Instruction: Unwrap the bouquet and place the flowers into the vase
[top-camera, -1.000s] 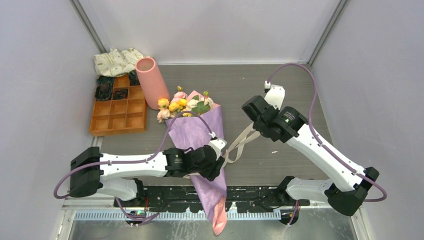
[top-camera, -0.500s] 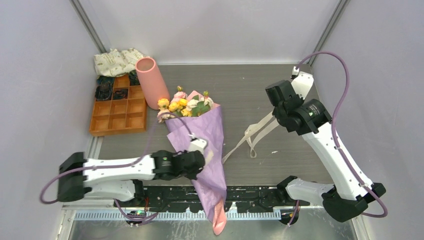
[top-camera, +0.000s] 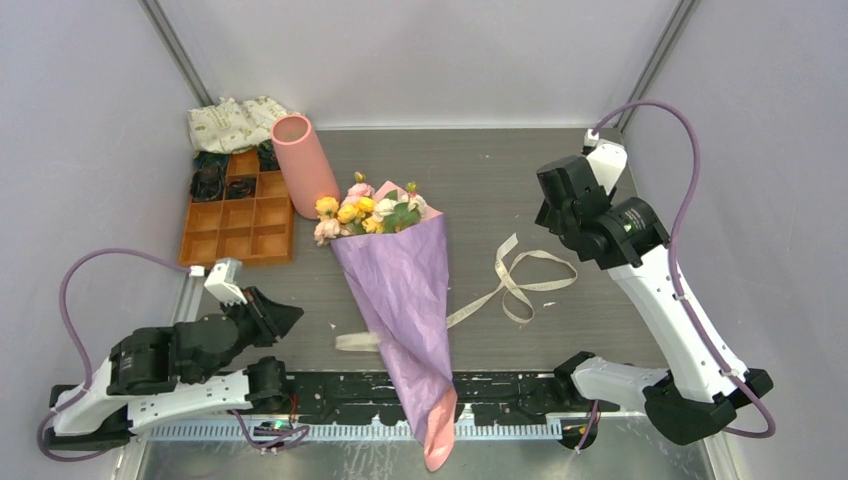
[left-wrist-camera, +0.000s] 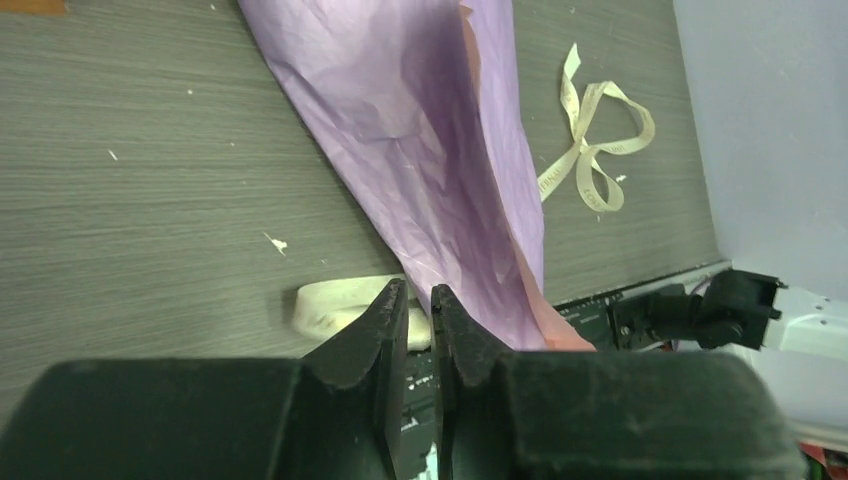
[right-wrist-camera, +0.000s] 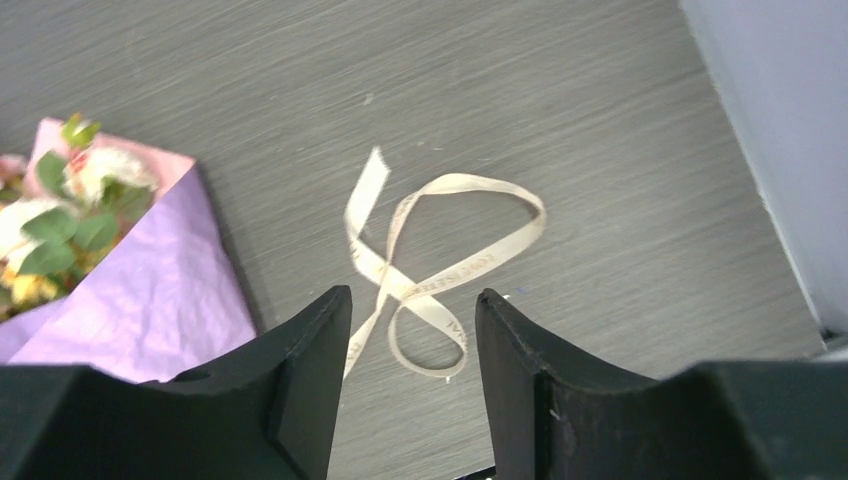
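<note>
Left claw (top-camera: 290, 318) sits at 8 o'clock in the overhead view, apart from the bouquet (top-camera: 400, 290), which lies mid-table with its flowers (top-camera: 370, 210) toward 11 o'clock near the standing vase (top-camera: 305, 165); a loose ribbon (top-camera: 525, 285) curls at 3 o'clock. In the left wrist view its jaws are barely parted and pinch nothing, with the bouquet at 12 o'clock. In the right wrist view the right claw (right-wrist-camera: 412, 300) is spread and empty above the ribbon.
</note>
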